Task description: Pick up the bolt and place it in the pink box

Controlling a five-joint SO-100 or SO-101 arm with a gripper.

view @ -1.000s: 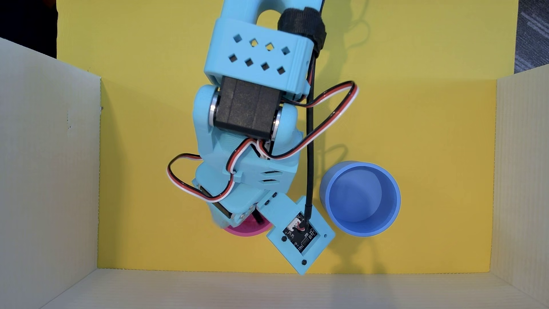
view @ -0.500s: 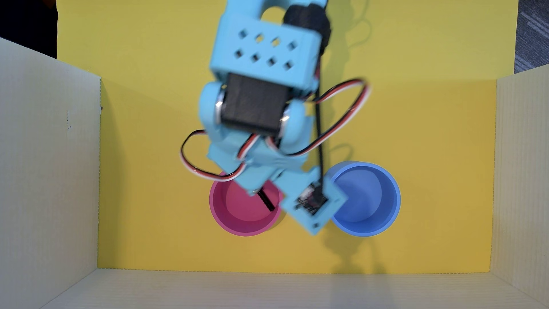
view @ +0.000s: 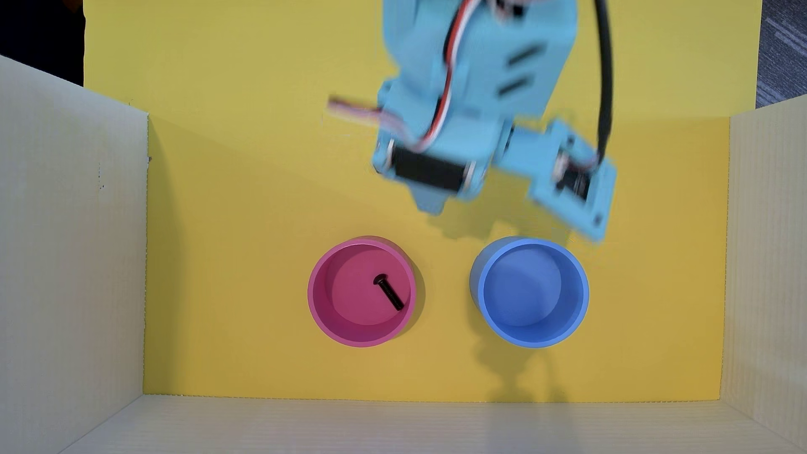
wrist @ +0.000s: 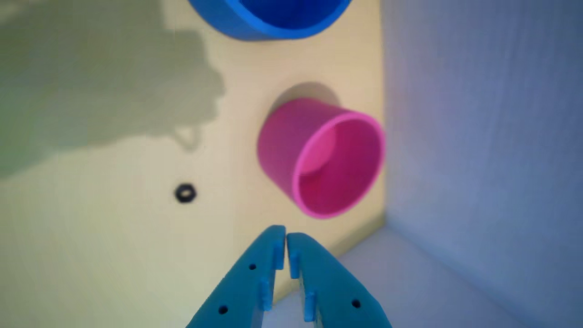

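Overhead view: the bolt (view: 388, 292) lies flat on the floor of the pink box (view: 318, 301), its rounded head toward the centre and its shank slanting toward the right-hand wall of the box. The pink box stands upright on the yellow floor (view: 227, 262), well apart from the blue cup (view: 578, 292) to its right; the blue cup holds nothing visible. Pale corrugated walls (view: 70, 244) enclose the floor on the left, the right and the near side. The light-blue arm (view: 471, 96), motion-blurred, sits at the far side of the scene, clear of both containers.

Wrist view: the gripper (wrist: 286, 239) enters from the bottom edge with its two fingertips pressed together and nothing between them. Beyond it the pink box (wrist: 278, 146) appears with its mouth turned toward the camera; the bolt cannot be made out here. A small dark hex nut (wrist: 185, 193) lies on the yellow floor to the left of the pink box, apart from it. The blue cup (wrist: 246, 27) is cut off by the top edge.
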